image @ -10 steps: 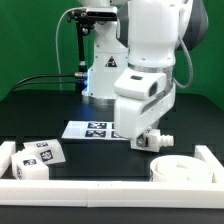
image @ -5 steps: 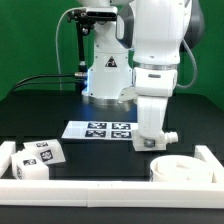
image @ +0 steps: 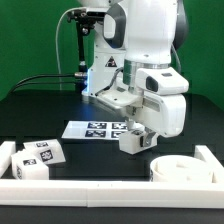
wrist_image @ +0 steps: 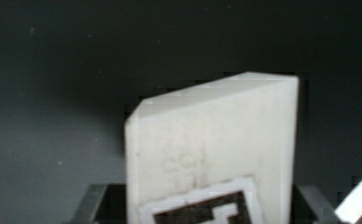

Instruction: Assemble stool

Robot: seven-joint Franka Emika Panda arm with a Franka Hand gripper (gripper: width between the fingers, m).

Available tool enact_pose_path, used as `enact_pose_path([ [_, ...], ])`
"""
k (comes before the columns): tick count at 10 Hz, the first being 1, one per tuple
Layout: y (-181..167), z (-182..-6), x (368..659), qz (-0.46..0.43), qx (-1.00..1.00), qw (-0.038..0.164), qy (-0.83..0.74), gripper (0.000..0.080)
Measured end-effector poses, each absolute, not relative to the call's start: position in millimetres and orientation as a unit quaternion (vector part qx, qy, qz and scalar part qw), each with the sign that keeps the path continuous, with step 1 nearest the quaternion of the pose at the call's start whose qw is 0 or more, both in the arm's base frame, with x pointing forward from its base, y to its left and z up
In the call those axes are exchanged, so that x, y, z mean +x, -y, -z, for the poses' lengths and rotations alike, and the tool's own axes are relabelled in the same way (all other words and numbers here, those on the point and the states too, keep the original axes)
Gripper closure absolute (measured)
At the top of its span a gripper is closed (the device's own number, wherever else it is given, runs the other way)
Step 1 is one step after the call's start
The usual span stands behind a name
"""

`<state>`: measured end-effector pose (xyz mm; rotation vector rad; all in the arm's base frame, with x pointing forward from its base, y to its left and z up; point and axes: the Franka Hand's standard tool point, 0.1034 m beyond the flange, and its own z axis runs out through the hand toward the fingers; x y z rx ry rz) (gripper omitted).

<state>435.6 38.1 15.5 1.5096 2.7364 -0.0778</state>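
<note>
The stool leg (image: 128, 141) is a stubby, chunky block of matte white plastic. In the wrist view it shows flat faces, a chamfered corner and a slightly grainy surface, with a black-and-white square tag on the end nearest the camera. The dark fingers (wrist_image: 103, 203) are clamped on that leg from both sides. It is just in front of the end of the marker board (image: 92, 128) on the exterior view's right; whether it touches the black counter (image: 40, 115) cannot be told. The round seat (image: 180, 168), a smooth white disc with a raised rim, lies flat past that same end of the marker board, nearer the camera. Another tagged white leg piece (image: 42, 157) lies off the marker board's opposite end, beside a long white frame rail (image: 100, 186).
</note>
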Motion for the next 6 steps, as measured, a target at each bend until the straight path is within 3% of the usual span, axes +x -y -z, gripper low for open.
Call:
enact_pose_path([
  [6, -26, -11.1, 425, 0.046, 0.187, 0.007, -0.981, 0.0482],
])
